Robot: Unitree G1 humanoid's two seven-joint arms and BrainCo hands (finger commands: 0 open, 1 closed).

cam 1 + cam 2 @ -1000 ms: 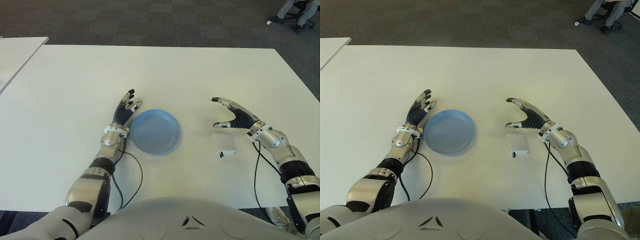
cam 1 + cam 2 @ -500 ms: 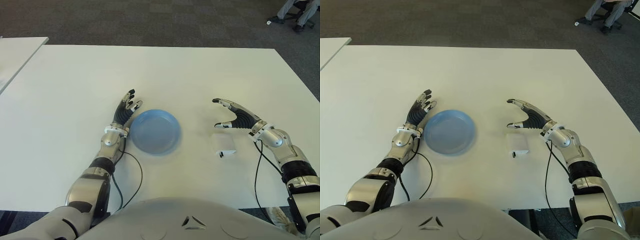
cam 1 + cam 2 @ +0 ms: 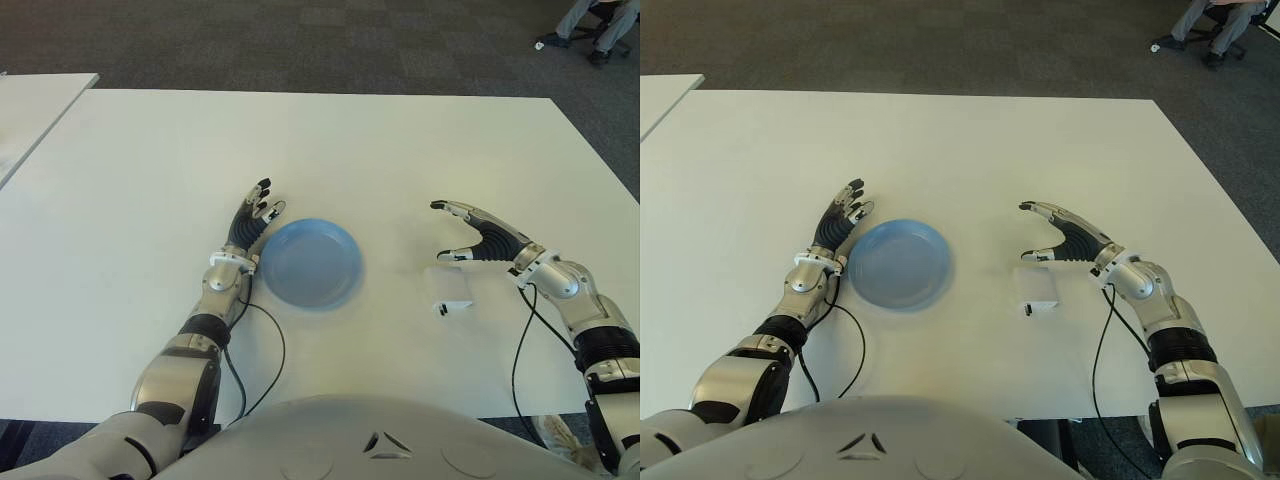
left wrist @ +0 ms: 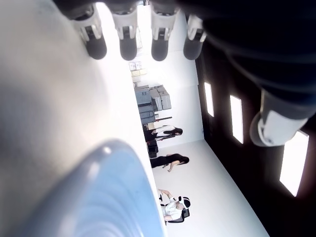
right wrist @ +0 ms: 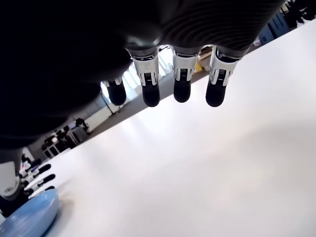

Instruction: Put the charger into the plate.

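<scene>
While charger [image 3: 450,288] lies outside plate [image 3: 308,263], right hand [image 3: 480,238] spread above; left hand [image 3: 252,217] relaxed.

Bare tabletop [image 3: 390,270] is seen between charger [image 3: 449,289] and plate [image 3: 309,262]; nothing is placed in that lane. The plate's left rim is flanked by the left hand [image 3: 247,228], fingers extended.

Light blue round plate [image 3: 308,262] on a plain white table [image 3: 150,170]. Small white boxy charger [image 3: 449,289], dark at one end. Dark grey carpet [image 3: 300,40] checked in faint squares.
</scene>
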